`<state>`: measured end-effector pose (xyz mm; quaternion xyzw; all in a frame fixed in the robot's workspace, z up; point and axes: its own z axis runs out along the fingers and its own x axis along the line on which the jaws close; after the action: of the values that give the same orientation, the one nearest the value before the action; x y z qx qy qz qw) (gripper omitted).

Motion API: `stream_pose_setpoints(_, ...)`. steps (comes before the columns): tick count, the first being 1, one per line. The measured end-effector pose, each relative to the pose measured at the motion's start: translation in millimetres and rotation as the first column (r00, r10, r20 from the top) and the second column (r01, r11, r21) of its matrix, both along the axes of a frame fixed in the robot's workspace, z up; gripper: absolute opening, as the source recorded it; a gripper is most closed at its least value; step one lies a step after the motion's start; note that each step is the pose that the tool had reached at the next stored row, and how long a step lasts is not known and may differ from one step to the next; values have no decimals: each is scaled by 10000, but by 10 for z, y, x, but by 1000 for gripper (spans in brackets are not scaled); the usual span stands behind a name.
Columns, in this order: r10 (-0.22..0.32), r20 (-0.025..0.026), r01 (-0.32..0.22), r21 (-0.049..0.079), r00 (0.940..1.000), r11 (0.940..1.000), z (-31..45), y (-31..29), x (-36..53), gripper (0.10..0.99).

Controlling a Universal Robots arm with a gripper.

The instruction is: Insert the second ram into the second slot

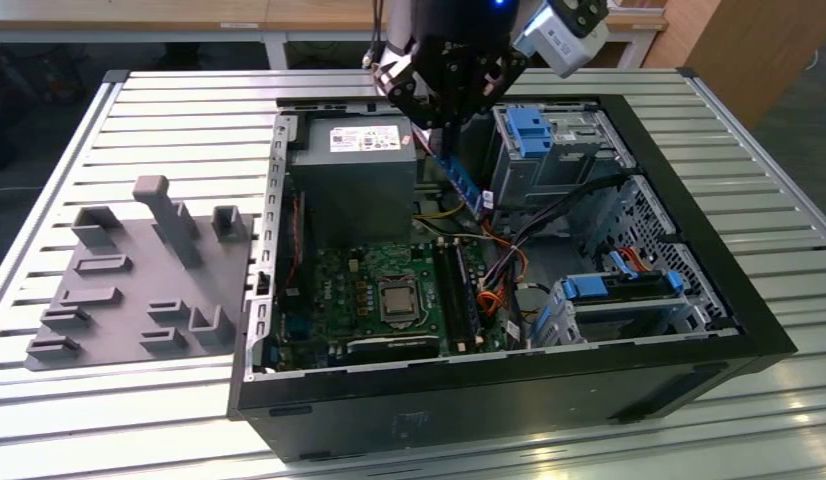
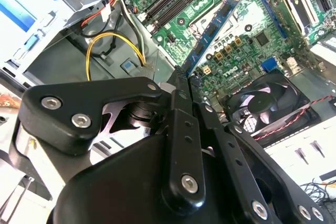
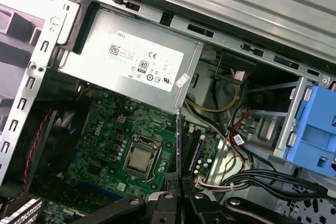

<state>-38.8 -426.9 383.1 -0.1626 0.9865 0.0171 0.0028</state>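
While the arm hangs over the open computer case [image 1: 520, 405], I note the gripper [image 1: 440, 122] pinching the second ram [image 1: 457, 178] by its upper end, fingers pressed together on the blue stick. The stick hangs tilted above the motherboard [image 1: 366, 295], just beside the grey power supply [image 1: 353, 175], not seated in the memory slots [image 1: 453, 285].

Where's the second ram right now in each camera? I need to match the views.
Exterior view: the second ram hangs from the gripper, beside the grey power supply.
Second wrist view: the second ram slants away from the gripper, over the green motherboard.
First wrist view: the second ram is edge-on, a thin line leaving the gripper.
Shared landmark: the green motherboard.
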Motion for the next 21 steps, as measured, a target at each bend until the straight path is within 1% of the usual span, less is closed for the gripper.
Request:
stream_pose_setpoints(16, -582, 0, 582, -1, 9983, 9983, -1, 0, 0, 133)
stream_pose_setpoints(19, -787, 1, 787, -1, 9969, 9969, -4, 0, 0, 133)
stream_pose_setpoints(21, -1005, 2, 1005, -8, 9949, 9949, -8, 0, 0, 133)
